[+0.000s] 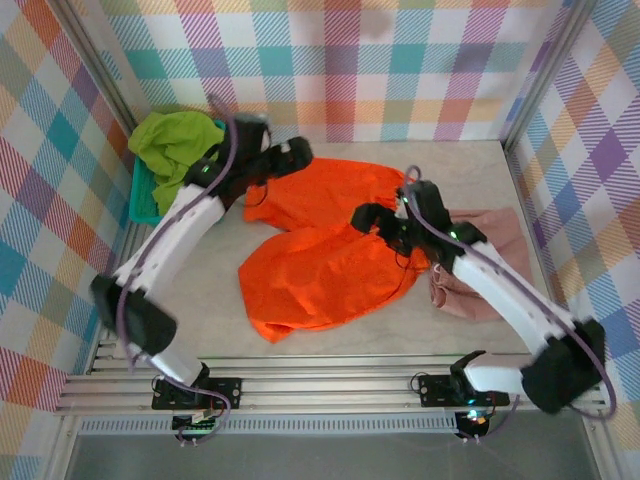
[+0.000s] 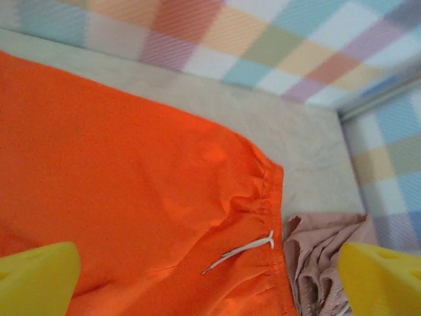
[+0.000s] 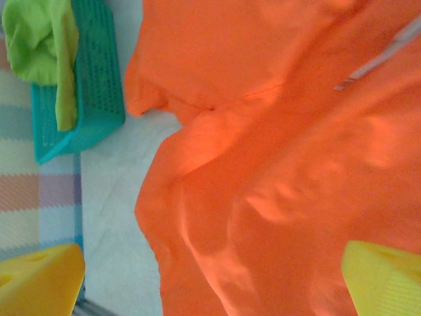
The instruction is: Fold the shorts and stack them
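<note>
Bright orange shorts (image 1: 320,250) lie spread and rumpled across the middle of the table, with a white drawstring (image 2: 240,251) at the waistband. My left gripper (image 1: 292,155) hovers open above their far left part; its yellow fingertips (image 2: 39,280) stand wide apart with nothing between them. My right gripper (image 1: 365,215) hovers open over the shorts' right side, yellow fingertips (image 3: 385,280) spread above orange cloth (image 3: 276,164). Dusty pink shorts (image 1: 510,240) lie crumpled at the right, touching the orange waistband (image 2: 316,260). Lime green shorts (image 1: 170,140) hang over the basket.
A teal mesh basket (image 1: 145,205) stands at the far left against the plaid wall, also seen in the right wrist view (image 3: 92,85). Plaid walls close three sides. Bare tabletop (image 1: 205,285) shows left of the orange shorts. A metal rail (image 1: 320,385) runs along the near edge.
</note>
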`<action>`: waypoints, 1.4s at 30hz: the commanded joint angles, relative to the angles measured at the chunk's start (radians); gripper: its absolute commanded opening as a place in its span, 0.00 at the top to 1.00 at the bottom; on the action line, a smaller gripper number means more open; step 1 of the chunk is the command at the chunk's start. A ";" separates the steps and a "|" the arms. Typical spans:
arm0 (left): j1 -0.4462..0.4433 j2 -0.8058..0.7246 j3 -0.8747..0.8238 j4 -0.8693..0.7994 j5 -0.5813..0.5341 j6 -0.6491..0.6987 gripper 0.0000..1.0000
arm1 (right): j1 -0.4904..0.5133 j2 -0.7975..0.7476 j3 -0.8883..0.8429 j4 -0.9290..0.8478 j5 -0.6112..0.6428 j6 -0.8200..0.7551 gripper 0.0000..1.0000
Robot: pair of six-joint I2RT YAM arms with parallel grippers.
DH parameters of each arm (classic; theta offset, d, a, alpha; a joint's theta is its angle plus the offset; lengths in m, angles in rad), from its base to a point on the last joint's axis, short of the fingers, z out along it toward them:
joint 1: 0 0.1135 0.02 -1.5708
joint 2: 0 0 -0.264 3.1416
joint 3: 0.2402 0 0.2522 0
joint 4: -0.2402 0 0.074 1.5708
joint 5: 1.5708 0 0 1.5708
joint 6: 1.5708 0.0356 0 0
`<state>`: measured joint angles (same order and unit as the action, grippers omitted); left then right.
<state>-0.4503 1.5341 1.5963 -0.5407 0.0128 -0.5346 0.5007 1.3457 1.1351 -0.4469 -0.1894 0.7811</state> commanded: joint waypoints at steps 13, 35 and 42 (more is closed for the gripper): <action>-0.018 -0.369 -0.884 0.223 0.041 -0.272 0.00 | -0.019 0.887 0.701 0.234 -0.563 -0.052 0.00; 0.038 -0.113 -0.936 0.285 -0.014 -0.216 0.00 | -0.035 1.271 1.064 0.183 -0.359 0.129 0.01; 0.174 0.029 -0.728 0.173 -0.004 -0.054 0.00 | -0.047 1.292 1.145 0.165 -0.333 0.184 0.01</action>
<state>-0.3183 1.5238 0.7887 -0.2794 0.0200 -0.6849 0.4656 2.6091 2.2322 -0.2535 -0.5541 0.9295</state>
